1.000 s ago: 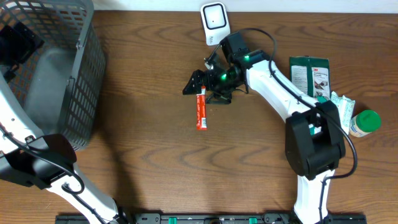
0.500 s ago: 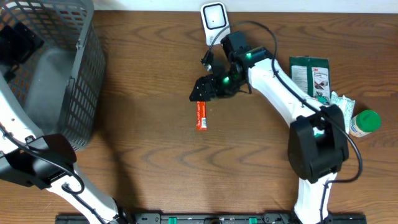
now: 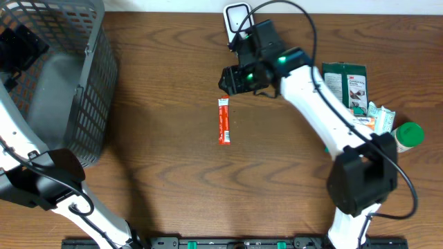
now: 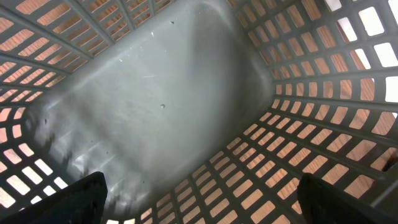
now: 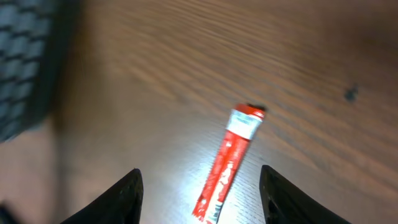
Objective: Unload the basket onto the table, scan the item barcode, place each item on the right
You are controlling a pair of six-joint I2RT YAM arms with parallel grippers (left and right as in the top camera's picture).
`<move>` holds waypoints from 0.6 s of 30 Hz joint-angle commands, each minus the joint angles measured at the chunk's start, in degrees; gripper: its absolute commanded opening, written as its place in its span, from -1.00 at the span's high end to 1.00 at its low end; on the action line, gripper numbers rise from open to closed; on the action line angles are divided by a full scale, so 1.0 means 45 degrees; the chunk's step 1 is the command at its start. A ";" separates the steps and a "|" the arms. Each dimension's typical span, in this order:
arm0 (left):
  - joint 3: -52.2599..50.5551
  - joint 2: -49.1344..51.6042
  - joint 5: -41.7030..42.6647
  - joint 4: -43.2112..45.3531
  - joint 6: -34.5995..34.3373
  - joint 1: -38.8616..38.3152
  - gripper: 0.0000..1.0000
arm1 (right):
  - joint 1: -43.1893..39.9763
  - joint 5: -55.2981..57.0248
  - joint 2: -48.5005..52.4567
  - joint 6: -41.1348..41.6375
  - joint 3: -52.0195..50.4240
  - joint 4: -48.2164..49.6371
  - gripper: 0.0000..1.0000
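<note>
— So, how many arms are at the desk [image 3: 166, 173]?
— Two. The left pincer [image 4: 214, 202] is down inside the one grey basket [image 3: 90, 83] at the left edge, jaws spread wide with nothing between them. Its wrist camera sees only the basket's floor and lattice walls.
— And the right pincer [image 3: 225, 79]?
— It hangs over the middle of the desk, between the one white scanner [image 3: 237, 19] at the far edge and the red sachet [image 3: 223, 121]. Both fingers [image 5: 127, 193] stand apart and it grips nothing.
— Where exactly is the sachet?
— It lies flat on the bare wood near the centre, alone, touching neither pincer. Its white-banded end points toward the scanner. From the right wrist camera it shows in the gap between the two fingers, down on the desk.
— Just one sachet?
— One. Several other things sit together by the right edge, well apart from it, among them a green packet [image 3: 346, 83], a white packet [image 3: 379, 114] and a green-capped bottle [image 3: 405, 135].
— Anything in the basket?
— Nothing shows on the part of the floor that the wrist camera catches.
</note>
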 commanded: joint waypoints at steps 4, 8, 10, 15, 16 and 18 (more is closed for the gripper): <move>0.0214 -0.0287 -0.0034 -0.0044 -0.0015 -0.0005 -0.96 | 0.1778 0.4687 0.1239 0.1409 -0.0102 -0.0112 -0.12; 0.0214 -0.0287 -0.0034 -0.0044 -0.0015 -0.0005 -0.96 | 0.2560 0.6941 0.1545 0.1724 -0.0102 -0.1161 0.51; 0.0214 -0.0287 -0.0034 -0.0044 -0.0015 -0.0005 -0.96 | 0.2725 0.7771 0.1617 0.2113 -0.0102 -0.2093 0.86; 0.0214 -0.0287 -0.0029 -0.0044 -0.0015 -0.0005 -0.96 | 0.2778 0.7354 0.1914 0.2351 -0.0272 -0.3468 0.97; 0.0214 -0.0287 -0.0034 -0.0044 -0.0015 -0.0005 -0.96 | 0.2778 0.7159 0.1957 0.2356 -0.0408 -0.3444 0.97; 0.0214 -0.0287 -0.0034 -0.0044 -0.0015 -0.0005 -0.96 | 0.2798 0.6868 0.1972 0.2375 -0.0874 -0.3118 0.97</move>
